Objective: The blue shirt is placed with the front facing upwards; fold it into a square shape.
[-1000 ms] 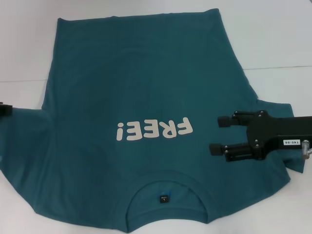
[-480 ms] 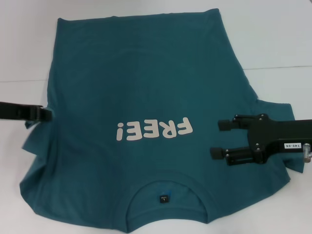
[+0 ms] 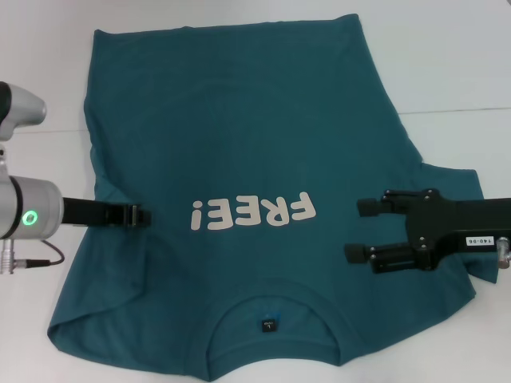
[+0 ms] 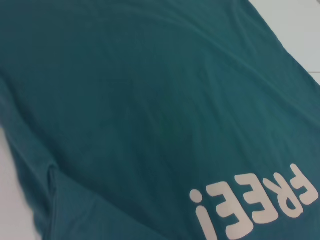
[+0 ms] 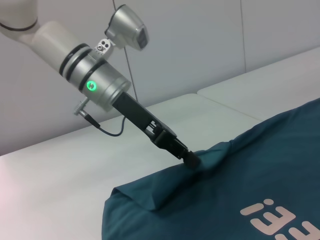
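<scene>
The blue shirt [image 3: 239,120] lies face up on the white table, its white "FREE!" lettering [image 3: 249,212] at mid chest and its collar with a small dark label [image 3: 270,325] at the near edge. My left gripper [image 3: 140,215] is shut on the shirt's left sleeve, which is drawn in over the body; from the right wrist the left gripper [image 5: 192,160] shows pinching a raised peak of the cloth [image 5: 260,170]. Over the shirt's right side, my right gripper [image 3: 361,229] is open with nothing between its fingers. The left wrist view shows shirt fabric [image 4: 150,100], the lettering [image 4: 255,205] and some white table.
White table [image 3: 447,64] surrounds the shirt on the far side and to the right. The right sleeve [image 3: 459,187] lies spread out under the right arm. A table seam runs across at the far right.
My left arm has swept in from the left edge toward the middle, dragging the left sleeve over the shirt body. The right gripper has barely moved.
</scene>
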